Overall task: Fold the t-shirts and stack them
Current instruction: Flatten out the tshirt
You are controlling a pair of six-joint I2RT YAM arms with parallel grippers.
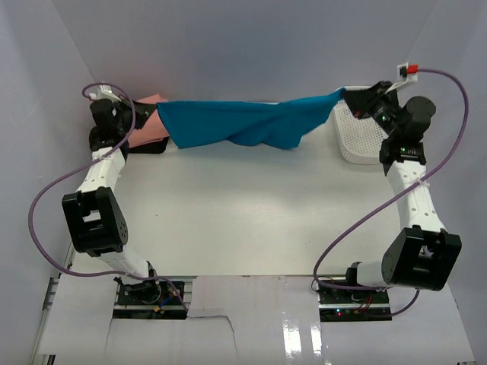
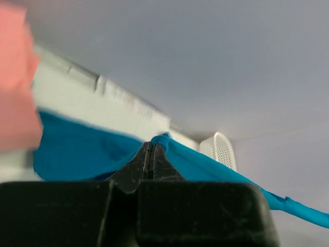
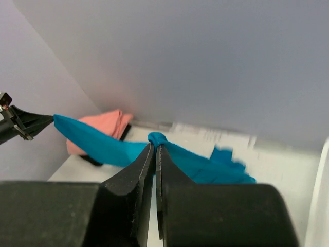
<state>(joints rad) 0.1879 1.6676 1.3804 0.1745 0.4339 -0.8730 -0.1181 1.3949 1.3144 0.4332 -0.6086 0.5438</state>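
The teal shirt (image 1: 243,125) hangs in the air over the far side of the tabletop (image 1: 251,220). It is stretched between the two arms as a twisted band running left to right, with loose folds sagging lowest right of the middle.

The left tool (image 2: 152,146) is closed on the shirt's left end. In its wrist view the jaws are pressed together, with teal cloth pinched at the tips and trailing off to both sides. The right tool (image 3: 155,146) is clamped on the right end, where a small knot of teal cloth bunches just above its tips. In that same view the cloth runs off to the left, as far as the other tool.

The pink shirt (image 1: 150,122) lies folded in the far left corner, close to the wall — just beside the left tool and partly hidden by the teal shirt's left end. How neatly it is folded cannot be told.

A white mesh basket (image 1: 358,144) sits at the far right of the tabletop, beside the right tool.
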